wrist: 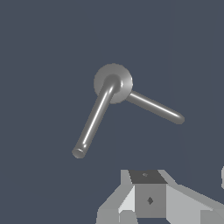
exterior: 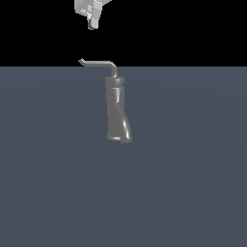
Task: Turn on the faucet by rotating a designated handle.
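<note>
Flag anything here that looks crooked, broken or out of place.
Nothing stands out. The faucet stands upright on the floor, its handle intact at the top, and the gripper hangs above it, apart.

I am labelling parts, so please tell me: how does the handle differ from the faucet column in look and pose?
The handle is a thin rod; the faucet column is far thicker. The handle runs sideways above the column's top, ending in a small hooked tip; the column stands upright with a flared base. Both are grey metal.
</note>
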Available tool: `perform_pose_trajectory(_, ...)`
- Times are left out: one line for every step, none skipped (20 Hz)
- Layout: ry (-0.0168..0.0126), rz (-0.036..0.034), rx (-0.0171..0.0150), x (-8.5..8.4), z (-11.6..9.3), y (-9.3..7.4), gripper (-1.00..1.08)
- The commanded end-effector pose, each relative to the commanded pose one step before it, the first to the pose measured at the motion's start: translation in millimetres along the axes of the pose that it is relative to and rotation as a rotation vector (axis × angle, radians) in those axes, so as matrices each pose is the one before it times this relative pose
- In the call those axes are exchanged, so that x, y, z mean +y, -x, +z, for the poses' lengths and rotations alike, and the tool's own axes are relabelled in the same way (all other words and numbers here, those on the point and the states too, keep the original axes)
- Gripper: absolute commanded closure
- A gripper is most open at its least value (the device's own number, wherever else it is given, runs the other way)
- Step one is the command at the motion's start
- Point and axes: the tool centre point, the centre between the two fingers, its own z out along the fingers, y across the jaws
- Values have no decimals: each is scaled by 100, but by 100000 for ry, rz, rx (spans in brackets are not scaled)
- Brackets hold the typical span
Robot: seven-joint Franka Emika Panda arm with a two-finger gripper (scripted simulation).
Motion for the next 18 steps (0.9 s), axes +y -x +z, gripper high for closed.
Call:
perform_pose_trajectory(331,6672,1294,-1499,1164,-500,108)
perform_pose_trajectory(137,2576,612,-589,471,-141,108)
perform_pose_trajectory(122,2560,655,-589,475,-116,108)
perform_pose_trajectory(103,2541,697,-587,479,-90,108)
perform_pose_trajectory(82,2521,739,-585,483,-64,108)
perform_pose_trajectory(58,2500,779,-582,486,-38,108)
perform_pose_trajectory(32,2448,807,-571,482,-11,108)
perform_pose_trajectory(4,2312,803,-539,461,14,108)
perform_pose_trajectory(-22,2168,788,-505,437,35,108)
perform_pose_trajectory(-45,2025,768,-471,413,53,108)
perform_pose_trajectory(-65,1887,742,-437,388,67,108)
perform_pose_trajectory(-81,1749,711,-404,363,78,108)
perform_pose_trajectory(-95,1617,677,-372,338,85,108)
perform_pose_trajectory(-104,1483,637,-340,313,91,108)
perform_pose_trajectory(-111,1356,596,-309,287,93,108)
perform_pose_trajectory(-114,1229,551,-279,262,94,108)
perform_pose_trajectory(-113,1105,505,-249,237,91,108)
perform_pose_trajectory(-110,983,456,-220,211,87,108)
